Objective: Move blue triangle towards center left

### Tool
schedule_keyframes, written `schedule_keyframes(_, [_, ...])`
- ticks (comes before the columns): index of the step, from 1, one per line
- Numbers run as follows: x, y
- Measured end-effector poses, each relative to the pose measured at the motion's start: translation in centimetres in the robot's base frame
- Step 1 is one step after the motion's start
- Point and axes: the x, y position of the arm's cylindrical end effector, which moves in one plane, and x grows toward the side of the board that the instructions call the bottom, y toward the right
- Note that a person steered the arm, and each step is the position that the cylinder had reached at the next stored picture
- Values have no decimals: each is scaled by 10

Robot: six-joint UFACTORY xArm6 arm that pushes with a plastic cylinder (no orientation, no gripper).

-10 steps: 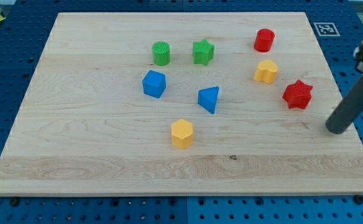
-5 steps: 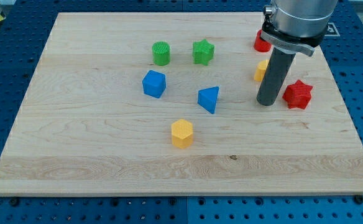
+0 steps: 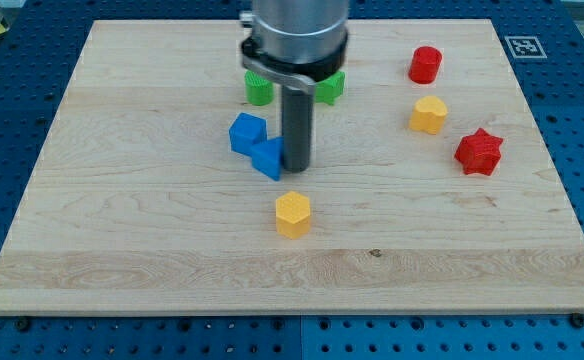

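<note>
The blue triangle lies near the board's middle, a little left of centre, touching the blue cube at its upper left. My tip stands on the board right against the triangle's right side. The rod rises from there and hides part of the green cylinder and the green star behind it.
A yellow hexagon block lies just below the triangle. On the view's right are a red cylinder, a yellow block and a red star. The wooden board sits on a blue perforated table.
My tip has swept from the view's right to the middle and pushed the blue triangle leftward until it touches the blue cube. The other blocks have not moved.
</note>
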Motion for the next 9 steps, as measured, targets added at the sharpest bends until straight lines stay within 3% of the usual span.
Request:
schedule_keyframes(2, [0, -73])
schedule_keyframes(6, [5, -103])
schedule_keyframes(9, [-19, -118])
